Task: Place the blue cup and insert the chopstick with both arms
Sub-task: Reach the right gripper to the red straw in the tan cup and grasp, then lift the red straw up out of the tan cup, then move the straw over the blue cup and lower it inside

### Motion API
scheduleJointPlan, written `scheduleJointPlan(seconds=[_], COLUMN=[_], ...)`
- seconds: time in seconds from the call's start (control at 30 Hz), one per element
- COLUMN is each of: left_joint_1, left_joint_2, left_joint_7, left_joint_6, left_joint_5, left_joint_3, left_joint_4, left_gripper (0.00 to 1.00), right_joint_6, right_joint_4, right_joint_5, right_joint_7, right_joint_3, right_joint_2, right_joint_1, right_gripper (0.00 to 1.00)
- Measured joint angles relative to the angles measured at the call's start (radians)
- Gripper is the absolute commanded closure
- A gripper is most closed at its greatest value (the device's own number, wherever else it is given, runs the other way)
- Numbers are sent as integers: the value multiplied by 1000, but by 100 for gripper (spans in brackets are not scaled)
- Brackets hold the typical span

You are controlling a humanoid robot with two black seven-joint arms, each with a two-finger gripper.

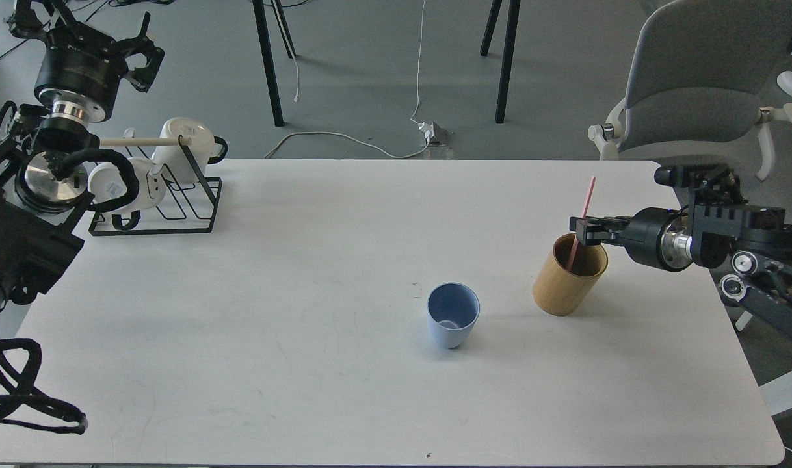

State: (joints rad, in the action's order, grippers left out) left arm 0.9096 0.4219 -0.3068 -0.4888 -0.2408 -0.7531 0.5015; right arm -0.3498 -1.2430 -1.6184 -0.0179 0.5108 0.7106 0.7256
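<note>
Matte light-blue, the tapered blue cup [453, 323] stood upright beside the tan cylindrical holder [568, 275]. The right gripper [583, 229] clamped the thin pink chopstick [582, 222], its lower end inside the holder. The left gripper [136, 55] hung with fingers apart.

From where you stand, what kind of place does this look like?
Probably an office or a lab set up for robot tests, not a home. A plain white table stands on a grey floor, a grey office chair waits behind it, and a white cable runs loose across the floor to a socket box.
</note>
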Motion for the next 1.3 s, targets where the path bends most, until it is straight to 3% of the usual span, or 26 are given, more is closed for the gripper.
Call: scheduleJointPlan(seconds=[0.27, 0.57, 0.73, 0.97, 1.3], left_joint_1=[0, 3, 3, 5, 5], left_joint_2=[4, 20, 24, 23, 23], left_joint_7=[0, -1, -2, -3, -18], left_joint_6=[0, 0, 0, 0, 0], left_joint_5=[-1, -2, -2, -2, -2], left_joint_3=[0, -3, -11, -24, -25], left_joint_4=[0, 0, 1, 8, 8], left_gripper=[1, 1, 1, 1, 1], right_joint_6=[0, -2, -17, -54, -57], right_joint_4=[-41, -243, -282, -283, -279], right_joint_5=[1, 18, 22, 108, 110], right_joint_7=[-1, 0, 0, -30, -65], right_joint_3=[-3, 60, 93, 93, 58], right_joint_2=[20, 230, 268, 103, -155], right_joint_1=[4, 30, 154, 252, 101], right_gripper=[100, 100, 100, 100, 100])
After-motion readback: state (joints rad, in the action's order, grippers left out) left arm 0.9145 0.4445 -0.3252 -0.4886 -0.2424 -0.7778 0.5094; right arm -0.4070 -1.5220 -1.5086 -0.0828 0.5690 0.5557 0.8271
